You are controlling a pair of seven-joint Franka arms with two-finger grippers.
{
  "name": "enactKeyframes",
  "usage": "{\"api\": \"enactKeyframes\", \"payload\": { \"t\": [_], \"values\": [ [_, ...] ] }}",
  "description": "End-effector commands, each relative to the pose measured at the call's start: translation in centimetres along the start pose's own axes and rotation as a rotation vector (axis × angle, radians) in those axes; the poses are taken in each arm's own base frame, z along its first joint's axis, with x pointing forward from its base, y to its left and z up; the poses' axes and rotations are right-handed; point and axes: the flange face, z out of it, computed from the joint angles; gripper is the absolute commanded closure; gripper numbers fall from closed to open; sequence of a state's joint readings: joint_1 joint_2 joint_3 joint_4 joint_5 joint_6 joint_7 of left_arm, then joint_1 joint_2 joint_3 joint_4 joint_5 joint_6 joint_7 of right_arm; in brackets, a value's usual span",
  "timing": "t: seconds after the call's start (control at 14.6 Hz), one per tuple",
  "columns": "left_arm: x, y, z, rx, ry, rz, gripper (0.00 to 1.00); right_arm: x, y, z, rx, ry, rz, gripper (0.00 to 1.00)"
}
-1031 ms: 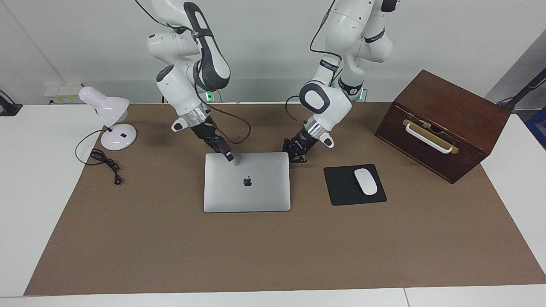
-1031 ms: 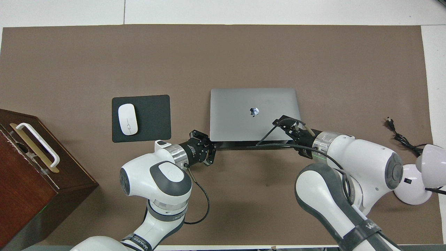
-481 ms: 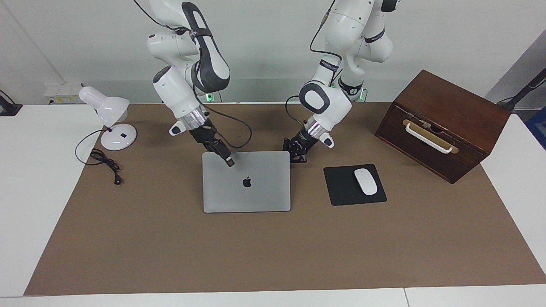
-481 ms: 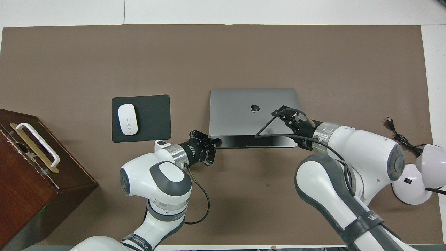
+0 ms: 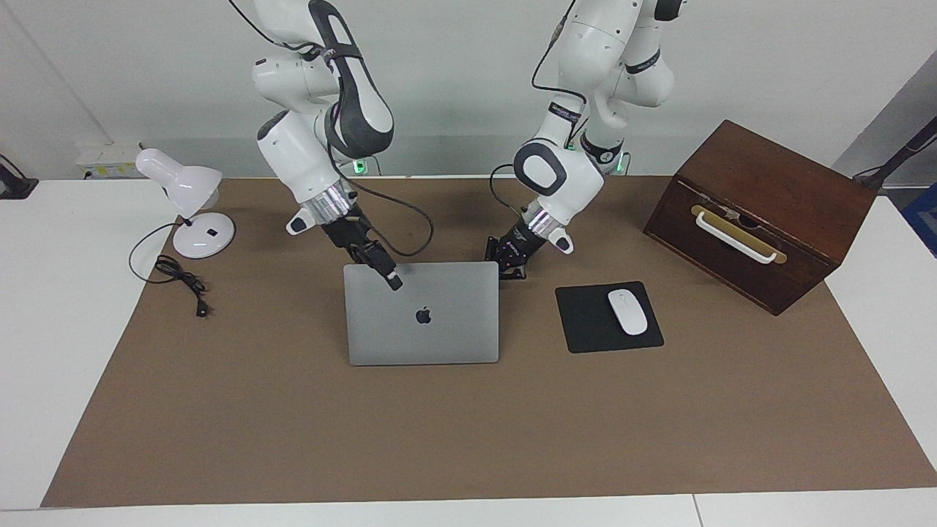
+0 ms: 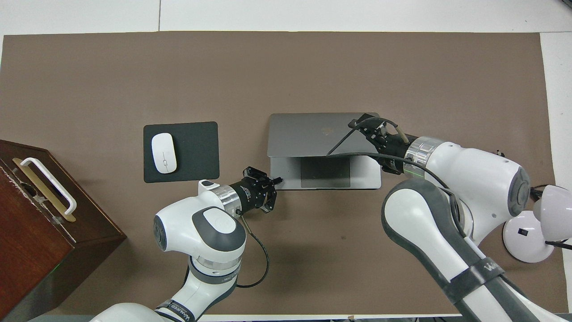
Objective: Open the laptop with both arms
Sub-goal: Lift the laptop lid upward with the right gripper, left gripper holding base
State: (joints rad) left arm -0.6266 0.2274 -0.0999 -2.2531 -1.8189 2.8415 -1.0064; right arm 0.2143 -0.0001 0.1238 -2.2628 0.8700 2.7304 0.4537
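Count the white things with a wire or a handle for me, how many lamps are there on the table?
1. The lamp stands at the right arm's end of the table, beside its coiled black cord. None looks hidden.

mouse (image 5: 627, 311) on pad (image 5: 585, 329), beside laptop (image 5: 439, 329)

We see a black mouse pad (image 5: 609, 317) lying flat on a brown mat (image 5: 468, 432) that covers most of a white table (image 5: 51, 307). A white mouse (image 5: 627, 312) rests on the mouse pad, on its half toward the left arm's end of the table. A dark wooden box (image 5: 761, 212) with a white handle (image 5: 734, 237) stands near the mouse pad, further toward that end. Well apart from the mouse pad, toward the right arm's end, stands a white desk lamp (image 5: 187, 205), its black cord (image 5: 179, 278) trailing onto the mat.
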Motion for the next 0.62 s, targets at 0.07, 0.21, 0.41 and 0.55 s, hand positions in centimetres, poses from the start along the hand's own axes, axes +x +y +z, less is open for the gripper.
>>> {"api": "enactKeyframes", "payload": {
  "t": [0.07, 0.21, 0.41, 0.55],
  "values": [
    [1.4, 0.1, 1.4, -0.019, 0.041, -0.001, 1.00, 1.6, -2.2, -1.0, 0.043, -0.014, 0.005, 0.00],
    [1.4, 0.1, 1.4, -0.019, 0.041, -0.002, 1.00, 2.2, -2.7, -1.4, 0.051, -0.005, -0.004, 0.00],
    [1.4, 0.1, 1.4, -0.019, 0.041, -0.001, 1.00, 3.0, -3.5, -1.7, 0.067, 0.007, -0.016, 0.00],
    [1.4, 0.1, 1.3, -0.020, 0.042, -0.001, 1.00, 3.6, -4.2, -1.9, 0.078, 0.013, -0.021, 0.00]
  ]
}}
